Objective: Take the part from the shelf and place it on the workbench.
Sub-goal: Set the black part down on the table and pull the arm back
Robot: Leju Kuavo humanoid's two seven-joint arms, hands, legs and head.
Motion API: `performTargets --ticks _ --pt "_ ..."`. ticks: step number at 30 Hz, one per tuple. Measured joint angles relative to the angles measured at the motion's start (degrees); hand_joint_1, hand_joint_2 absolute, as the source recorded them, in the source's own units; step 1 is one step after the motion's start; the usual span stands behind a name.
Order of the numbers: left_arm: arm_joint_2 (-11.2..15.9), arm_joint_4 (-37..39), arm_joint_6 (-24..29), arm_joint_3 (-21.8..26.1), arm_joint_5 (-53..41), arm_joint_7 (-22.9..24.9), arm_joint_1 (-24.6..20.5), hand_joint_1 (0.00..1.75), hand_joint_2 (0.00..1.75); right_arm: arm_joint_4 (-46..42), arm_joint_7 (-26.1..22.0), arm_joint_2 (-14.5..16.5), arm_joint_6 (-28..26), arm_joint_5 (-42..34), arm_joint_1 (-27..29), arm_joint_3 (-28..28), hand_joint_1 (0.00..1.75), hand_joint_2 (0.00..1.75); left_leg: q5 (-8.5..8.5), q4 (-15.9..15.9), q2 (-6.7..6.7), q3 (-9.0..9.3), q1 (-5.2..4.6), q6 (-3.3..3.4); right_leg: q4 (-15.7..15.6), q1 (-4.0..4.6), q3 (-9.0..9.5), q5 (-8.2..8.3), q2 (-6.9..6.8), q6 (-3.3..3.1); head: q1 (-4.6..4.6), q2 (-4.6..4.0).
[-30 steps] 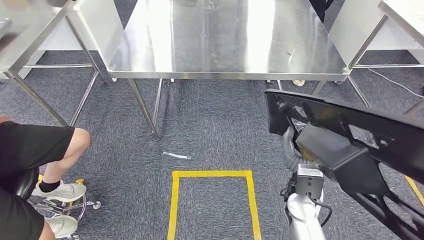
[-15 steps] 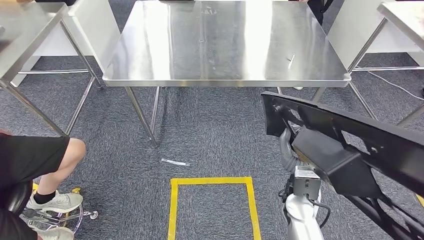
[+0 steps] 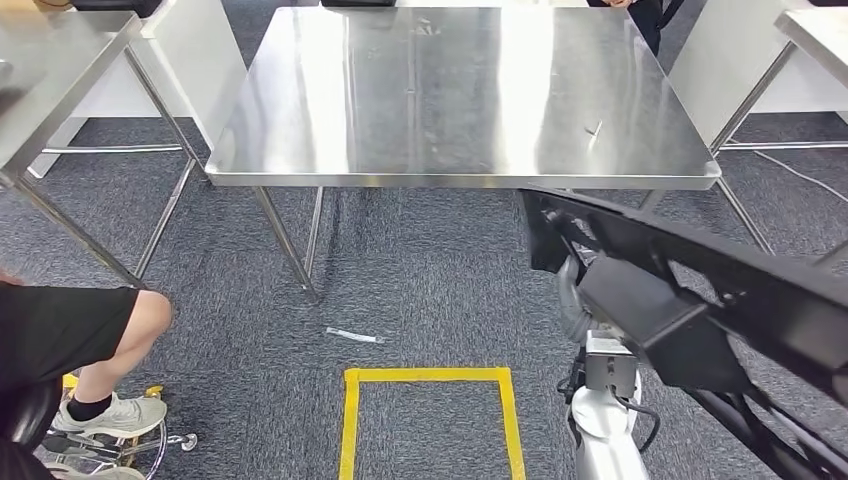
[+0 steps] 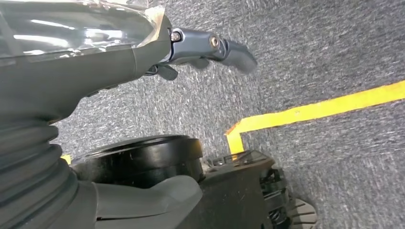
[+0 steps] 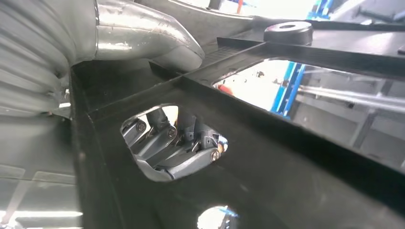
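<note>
We carry the part toward the workbench.
At four o'clock our right hand curls its fingers through the black part; left hand hangs empty, fingers loosely extended. Keep it level, clearing the workbench edge at twelve.

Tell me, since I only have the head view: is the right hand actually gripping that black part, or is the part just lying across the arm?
Observer: It is gripping it. The right wrist view shows the right hand on the black part. Its fingers show through a cutout in the part, and the thumb lies on the opposite face.
Operator: And the left hand? I can't find it here.
Observer: The left wrist view shows the left hand holding nothing, with its fingers out over the grey carpet.
</note>
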Motion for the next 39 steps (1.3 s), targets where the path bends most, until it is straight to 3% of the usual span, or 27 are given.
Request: performTargets --ticks 1,3,6,7,8,10,11,12,14,17,19,21,22,23,24,26,28,30,32,34,37,38,39 --pt "0.1 -0.13 0.04 0.0 -0.01 0.0 0.04 0.0 1.75 0.02 -0.01 0.01 0.0 0.03 -0.1 0.0 1.75 1.75 -0.16 0.67 0.09 0.11 0.02 -0.27 -0.07 -0.22 0.4 -0.06 0.14 -0.47 0.03 0.0" --pt "0.29 -0.46 0.13 0.0 -0.01 0.0 0.12 0.0 1.75 0.05 -0.03 0.06 0.0 0.08 -0.39 0.03 1.75 1.75 -1.44 4.65 0.22 -1.93 0.11 -0.83 -0.15 -0.53 1.3 -0.52 0.28 -1.23 -0.1 -0.01" --pt "0.51 -0.89 0.19 0.0 -0.01 -0.07 0.23 0.0 1.75 0.16 -0.05 0.11 0.0 0.14 -0.53 0.08 1.75 1.75 -5.74 15.01 0.29 -9.16 0.16 -1.48 -0.17 -0.22 2.01 -1.37 0.33 -2.01 -0.17 -0.01" --pt "0.57 -1.03 0.22 0.0 -0.02 -0.16 0.25 0.0 1.75 0.22 -0.05 0.11 0.0 0.16 -0.51 0.1 1.75 1.75 -6.11 16.34 0.29 -10.76 0.15 -1.48 -0.17 -0.1 2.3 -1.69 0.39 -2.09 -0.19 0.0" --pt "0.62 -1.15 0.25 0.0 -0.03 -0.23 0.28 0.0 1.75 0.28 -0.05 0.11 0.0 0.18 -0.5 0.15 1.75 1.75 -5.01 15.49 0.29 -11.14 0.15 -1.37 -0.16 -0.01 2.72 -2.03 0.46 -2.07 -0.2 -0.01" --pt "0.7 -1.3 0.28 0.0 -0.02 -0.17 0.31 0.0 1.75 0.34 -0.05 0.13 0.02 0.18 -0.55 0.3 1.75 1.75 0.52 8.58 0.31 -9.06 0.13 -0.83 -0.18 0.16 3.84 -2.81 0.61 -1.95 -0.21 -0.01" --pt "0.74 -1.32 0.3 0.01 -0.01 -0.07 0.32 0.0 1.75 0.38 -0.05 0.15 0.04 0.18 -0.61 0.4 1.75 1.75 2.48 5.04 0.35 -7.82 0.02 -0.46 -0.19 0.32 4.35 -3.16 0.66 -1.8 -0.16 -0.01" --pt "0.78 -1.43 0.34 0.01 0.01 0.03 0.34 0.0 1.75 0.43 -0.05 0.17 0.06 0.18 -0.72 0.5 1.75 1.75 3.43 2.48 0.35 -6.88 -0.11 -0.08 -0.23 0.45 4.66 -3.47 0.72 -1.59 -0.15 -0.01" --pt "0.89 -1.69 0.46 0.03 0.05 0.19 0.41 0.0 1.75 0.61 -0.05 0.21 0.1 0.18 -0.94 0.71 1.75 1.75 3.28 1.08 0.33 -6.37 -0.43 0.72 0.01 0.66 4.93 -3.67 0.8 -0.89 -0.14 -0.01" --pt "1.03 -2.19 0.43 0.04 0.08 0.37 0.51 0.0 1.75 0.93 -0.06 0.25 0.13 0.18 -1.34 0.95 1.75 1.75 4.21 0.36 0.35 -4.65 -0.05 1.71 2.27 0.75 4.54 -4.18 0.85 0.1 -0.04 -0.01" --pt "1.16 -2.45 0.21 0.04 0.07 0.41 0.55 0.0 1.75 1.23 -0.07 0.26 0.13 0.14 -1.89 1.12 1.75 1.75 4.17 0.14 0.39 -3.9 0.23 1.97 7.02 0.61 1.86 -6.1 0.82 0.33 0.23 -0.01" --pt "1.26 -2.65 0.07 0.04 0.06 0.43 0.58 0.0 1.75 1.66 -0.07 0.26 0.13 0.06 -2.17 1.3 1.75 1.75 3.86 0.16 0.3 -3.76 0.29 2.1 13.87 0.39 -2.64 -8.47 0.81 0.5 0.4 -0.01" --pt "1.28 -2.69 0.06 0.04 0.04 0.43 0.59 0.0 1.75 1.88 -0.07 0.26 0.12 0.03 -2.16 1.33 1.75 1.75 3.62 0.16 0.2 -3.62 0.31 2.08 15.76 0.3 -4.29 -9.04 0.8 0.69 0.39 -0.01" --pt "1.28 -2.72 0.06 0.04 0.01 0.43 0.59 0.0 1.75 2.04 -0.07 0.26 0.11 0.02 -2.13 1.35 1.75 1.75 3.31 0.17 0.09 -3.33 0.32 2.02 15.71 0.23 -5.01 -8.68 0.78 1.08 0.41 -0.01" --pt "1.28 -2.75 0.07 0.04 -0.03 0.42 0.58 0.0 1.75 2.14 -0.07 0.25 0.1 0.02 -2.13 1.35 1.75 1.75 2.96 0.17 0.01 -2.89 0.36 1.9 13.22 0.17 -4.47 -7.17 0.75 1.62 0.4 -0.01" --pt "1.3 -2.85 0.16 0.04 -0.13 0.41 0.58 0.0 1.75 2.21 -0.07 0.13 0.06 0.02 -2.1 1.35 1.75 1.75 2.09 0.17 -0.07 -1.92 0.37 1.47 5.19 0.19 -1.76 -2.73 0.52 2.43 0.42 -0.02" --pt "1.33 -2.95 0.45 0.04 -0.17 0.38 0.58 0.0 1.75 2.22 -0.07 -0.05 0.03 -0.09 -1.98 1.36 1.75 1.75 1.33 0.1 -0.04 -1.48 0.24 0.89 0.33 0.5 0.01 -0.63 0.28 1.44 0.38 -0.01" --pt "1.36 -3.02 0.86 0.04 -0.2 0.36 0.59 0.0 1.75 2.17 -0.06 -0.35 0.05 -0.39 -1.67 1.22 1.75 1.75 1.02 0.25 -0.01 -1.27 0.13 0.38 -0.27 0.65 0.48 -0.75 0.34 -0.14 0.27 -0.01" --pt "1.5 -3.14 1.14 0.04 -0.36 0.32 0.62 0.0 1.75 1.95 -0.07 -0.71 0.09 -0.7 -1.24 0.89 1.75 1.75 0.47 1.62 0.07 -1.53 0.14 -0.14 -0.46 0.23 1.39 -0.82 0.48 -1.01 0.16 -0.01" --pt "1.67 -3.3 1.25 0.03 -0.55 0.28 0.65 0.0 1.75 1.66 -0.07 -0.91 0.13 -0.81 -0.95 0.63 1.75 1.75 -1.42 6.62 0.2 -4.26 0.24 -0.82 -0.59 -0.08 2.39 -1.29 0.51 -1.8 -0.03 -0.01" --pt "1.76 -3.54 1.24 0.02 -0.76 0.16 0.72 0.0 1.75 1.54 -0.08 -1.17 0.14 -0.82 -0.24 0.41 1.75 1.75 -4.76 16.22 0.3 -11.0 0.35 -1.55 -0.58 0.04 3.33 -2.24 0.57 -2.21 -0.17 0.0" --pt "1.76 -3.61 1.19 0.01 -0.9 0.09 0.73 0.0 1.75 1.53 -0.11 -1.26 0.14 -0.83 0.09 0.35 1.75 1.75 -4.29 16.68 0.3 -11.98 0.35 -1.56 -0.58 0.08 3.78 -2.61 0.62 -2.16 -0.18 0.0" --pt "1.78 -3.66 1.11 0.01 -1.04 0.1 0.73 0.0 1.75 1.5 -0.15 -1.35 0.13 -0.83 0.37 0.29 1.75 1.75 -2.46 14.87 0.3 -11.75 0.34 -1.44 -0.58 0.1 4.37 -3.03 0.68 -2.08 -0.18 -0.01"
